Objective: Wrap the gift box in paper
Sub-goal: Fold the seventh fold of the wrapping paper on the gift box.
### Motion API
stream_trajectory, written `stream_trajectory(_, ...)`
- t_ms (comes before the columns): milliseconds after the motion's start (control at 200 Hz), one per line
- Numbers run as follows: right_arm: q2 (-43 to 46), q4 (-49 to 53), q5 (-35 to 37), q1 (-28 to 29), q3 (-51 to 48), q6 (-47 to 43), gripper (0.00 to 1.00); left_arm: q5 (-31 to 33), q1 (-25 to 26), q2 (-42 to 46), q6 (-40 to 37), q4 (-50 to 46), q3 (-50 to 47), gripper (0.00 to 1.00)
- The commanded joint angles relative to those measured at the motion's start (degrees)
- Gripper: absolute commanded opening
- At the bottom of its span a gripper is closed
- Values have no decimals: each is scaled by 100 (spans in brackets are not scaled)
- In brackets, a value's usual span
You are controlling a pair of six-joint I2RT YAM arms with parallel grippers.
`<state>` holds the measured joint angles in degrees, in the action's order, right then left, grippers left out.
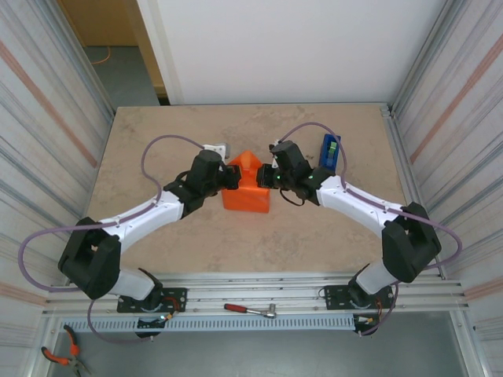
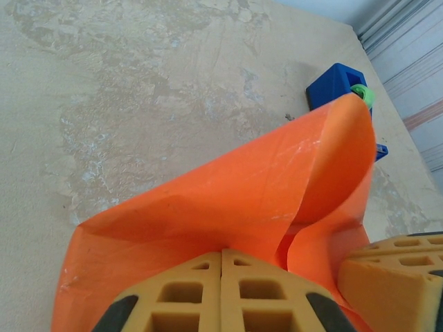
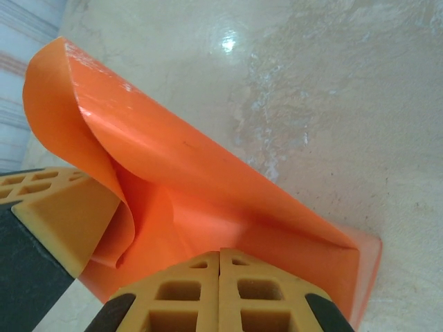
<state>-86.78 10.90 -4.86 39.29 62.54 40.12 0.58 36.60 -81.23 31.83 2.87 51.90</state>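
The orange paper (image 1: 245, 196) sits mid-table (image 1: 157, 236) between the arms as a low bundle, its far end standing up in a loose pointed flap. I'd judge the gift box lies inside it, fully covered. The left gripper (image 1: 231, 178) and right gripper (image 1: 264, 175) meet it from either side, each with jaws pressed together and tips on the paper, likely pinning the folds over the box, though I can't tell whether a thin layer is nipped between them. The blue tape dispenser (image 1: 330, 151) stands far right, partly hidden behind the flap from the left wrist.
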Motion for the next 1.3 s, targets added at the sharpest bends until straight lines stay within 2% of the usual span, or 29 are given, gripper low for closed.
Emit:
stream_trajectory(0,172,207,-280,-105,-156,104,0,98,115,-140,108,-489,186,0)
stream_trajectory(135,188,83,-412,-108,-331,106,0,205,189,-123,329,-647,310,0)
stream_trajectory(311,251,-90,-626,-107,-600,23,0,335,293,-88,552,-477,214,15)
stream_trajectory(526,337,-225,-827,-91,-827,-233,0,578,411,123,710,89,-150,25)
stream_trajectory(747,298,-75,-809,-70,-855,-454,0,769,537,178,495,411,-356,30)
stream_trajectory(937,202,-27,-812,-79,-857,-527,0,935,670,40,11,523,-421,31)
stream_trajectory(1298,250,78,-792,-66,-854,-470,0,1631,1039,-327,-615,624,-473,32)
